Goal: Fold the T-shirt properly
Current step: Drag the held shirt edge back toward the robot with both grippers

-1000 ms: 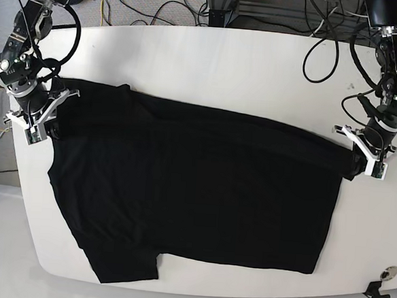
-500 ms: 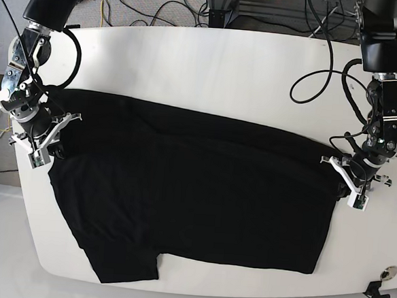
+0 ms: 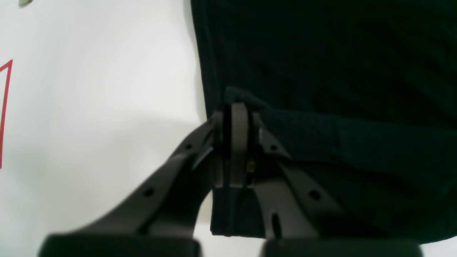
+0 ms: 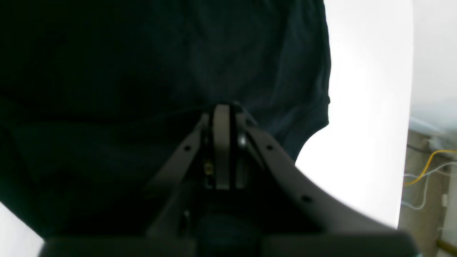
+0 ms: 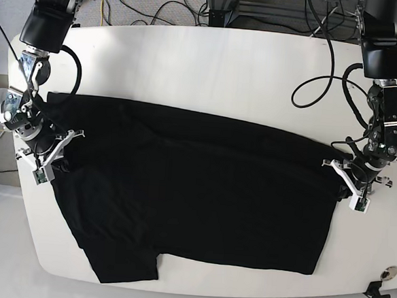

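Both arms have drawn the far edge forward; left wrist shows the left gripper (image 3: 234,142) pinching the T-shirt (image 3: 321,71), right wrist the right gripper (image 4: 222,142) likewise, and base view shows it on the table (image 5: 212,54), folded over, ready to be let go.

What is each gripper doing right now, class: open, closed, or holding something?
Left gripper: closed, fingers pinching the T-shirt at its edge.
Right gripper: closed, fingers pinching the T-shirt's cloth.
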`<state>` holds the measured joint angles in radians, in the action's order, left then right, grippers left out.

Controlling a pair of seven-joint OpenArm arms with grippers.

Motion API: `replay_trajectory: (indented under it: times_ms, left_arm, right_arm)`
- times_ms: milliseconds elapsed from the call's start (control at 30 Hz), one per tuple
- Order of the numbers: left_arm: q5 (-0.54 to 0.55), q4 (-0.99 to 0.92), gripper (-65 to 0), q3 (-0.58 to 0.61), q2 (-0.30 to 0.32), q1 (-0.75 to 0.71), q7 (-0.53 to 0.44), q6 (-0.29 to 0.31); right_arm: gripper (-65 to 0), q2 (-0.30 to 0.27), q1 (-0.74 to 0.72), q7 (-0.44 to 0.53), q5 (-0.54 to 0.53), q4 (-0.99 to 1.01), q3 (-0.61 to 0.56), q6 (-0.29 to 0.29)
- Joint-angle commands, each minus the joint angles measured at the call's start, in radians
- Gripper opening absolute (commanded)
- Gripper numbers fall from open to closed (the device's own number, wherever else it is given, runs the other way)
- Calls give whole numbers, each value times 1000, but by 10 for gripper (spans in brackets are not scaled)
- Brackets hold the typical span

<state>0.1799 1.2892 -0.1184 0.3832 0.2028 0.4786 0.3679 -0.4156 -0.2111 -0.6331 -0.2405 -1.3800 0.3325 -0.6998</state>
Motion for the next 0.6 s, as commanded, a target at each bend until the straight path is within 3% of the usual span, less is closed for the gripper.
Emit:
replay_trajectory:
  times_ms: [0,167,233,267,300,367,433,567]
  left_arm:
    - [8,25,-650,-5,16,28,-22,-3]
    - [11,34,-650,-3,15,34,-9,18]
    - [23,37,-573,-4,16,33,-4,42]
    - [36,36,-531,-4,21,37,4,49]
    - [20,29,-535,-7,12,44,3,33]
    - [24,15,-425,-7,15,50,-21,31]
    - [28,-1,-342,-7,16,61,-33,25]
    - [51,-28,-302,-11,18,70,-42,26]
  right_arm:
    - [-650,-22,-37,30,-21,9,-4,2]
    - [-650,-23,-65,40,-22,59,-12,2]
    - [-650,-22,-64,40,-26,62,-19,2]
    - [-609,-22,-58,36,-22,60,-20,2]
    - [-639,-18,-68,46,-13,64,-9,2]
    - [-504,-19,-69,45,-10,66,-11,2]
    - [-421,-18,-71,51,-7,68,-6,2]
    - [-386,-25,-82,39,-16,57,-4,2]
